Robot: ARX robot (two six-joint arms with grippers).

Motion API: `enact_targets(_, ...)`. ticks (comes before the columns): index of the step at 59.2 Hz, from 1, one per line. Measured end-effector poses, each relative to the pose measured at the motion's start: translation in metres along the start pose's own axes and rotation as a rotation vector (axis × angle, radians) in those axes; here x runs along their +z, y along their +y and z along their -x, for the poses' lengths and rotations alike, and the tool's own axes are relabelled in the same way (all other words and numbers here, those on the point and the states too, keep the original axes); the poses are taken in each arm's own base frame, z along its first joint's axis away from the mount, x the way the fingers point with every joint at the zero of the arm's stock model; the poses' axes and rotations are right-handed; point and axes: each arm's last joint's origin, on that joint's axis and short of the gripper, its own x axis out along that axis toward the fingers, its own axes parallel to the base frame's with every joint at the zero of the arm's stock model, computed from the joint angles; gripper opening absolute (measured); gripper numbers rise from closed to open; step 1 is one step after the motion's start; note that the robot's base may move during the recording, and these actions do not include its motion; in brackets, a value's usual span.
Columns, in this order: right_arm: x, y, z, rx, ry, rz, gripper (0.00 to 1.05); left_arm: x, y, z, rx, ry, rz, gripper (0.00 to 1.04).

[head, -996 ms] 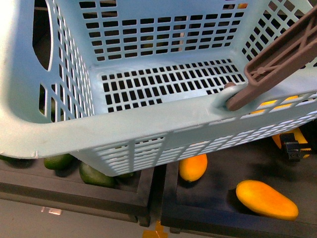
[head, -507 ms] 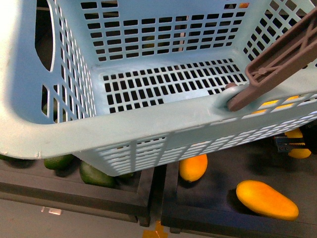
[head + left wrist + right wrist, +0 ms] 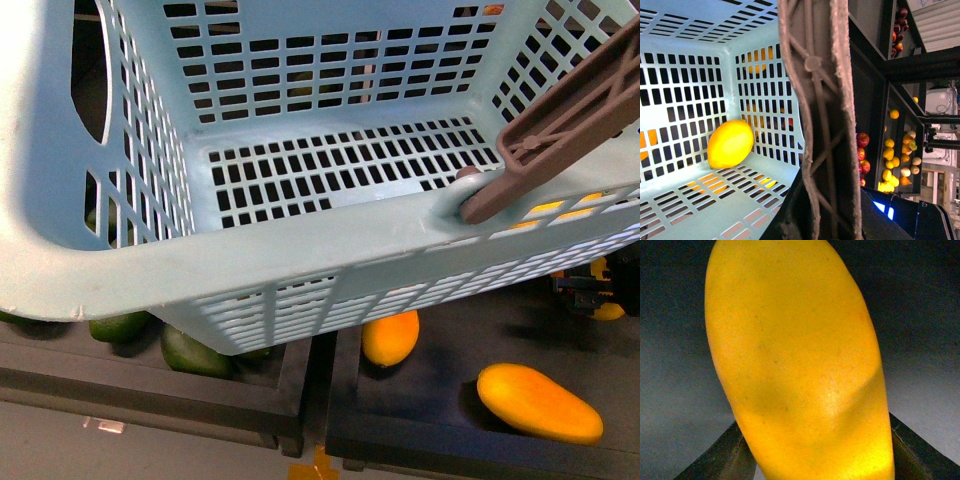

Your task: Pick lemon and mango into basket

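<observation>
Mango (image 3: 800,365) fills the right wrist view, pinched on both flanks by the right gripper's (image 3: 817,457) dark fingers (image 3: 920,450), whereas the front view shows only a sliver of it under the raised basket (image 3: 300,240). Only the left wrist view shows the lemon (image 3: 730,144) on the basket floor against a slotted wall, with the brown handle (image 3: 820,125) running close past the left gripper (image 3: 825,220), whose grip I cannot tell. Since a second ago the right gripper has shifted slightly and the rest is unchanged. The count is three mangoes including two loose mangoes (image 3: 540,403) (image 3: 390,337) in the black tray (image 3: 450,370), one lemon, and at least two green fruits (image 3: 195,352).
</observation>
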Motion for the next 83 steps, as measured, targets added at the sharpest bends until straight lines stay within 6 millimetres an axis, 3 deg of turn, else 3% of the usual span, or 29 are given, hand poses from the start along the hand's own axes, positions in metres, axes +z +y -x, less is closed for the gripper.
enact_targets(11,0.003,-0.027,0.034,-0.003,-0.067,-0.065,0.54,0.000,0.000,0.000,0.000,0.000,0.000,0.06)
enact_targets(16,0.012,-0.047,0.071,0.016,-0.158,-0.105,0.54,0.000,0.000,0.000,0.000,0.000,0.000,0.06)
enact_targets(22,0.016,-0.058,0.101,0.028,-0.221,-0.127,0.54,0.000,0.000,0.000,0.000,0.000,0.000,0.06)
enact_targets(29,0.022,-0.072,0.153,0.046,-0.321,-0.169,0.54,0.000,0.000,0.000,0.000,0.000,0.000,0.06)
enact_targets(34,0.032,-0.074,0.194,0.068,-0.411,-0.179,0.54,0.000,0.000,0.000,0.000,-0.001,0.000,0.06)
enact_targets(39,0.040,-0.071,0.223,0.091,-0.480,-0.170,0.54,0.000,0.000,0.000,0.000,0.000,0.000,0.06)
enact_targets(49,0.055,-0.049,0.280,0.131,-0.618,-0.122,0.54,0.000,0.000,0.000,0.000,0.001,0.000,0.06)
enact_targets(59,0.066,-0.018,0.314,0.198,-0.705,-0.073,0.54,0.000,0.000,0.000,0.000,-0.001,0.000,0.06)
enact_targets(72,0.078,0.037,0.342,0.311,-0.771,-0.022,0.54,0.000,0.000,0.000,0.000,0.000,0.000,0.06)
enact_targets(83,0.074,0.081,0.344,0.395,-0.746,0.056,0.54,0.000,0.000,0.000,0.000,0.000,0.000,0.06)
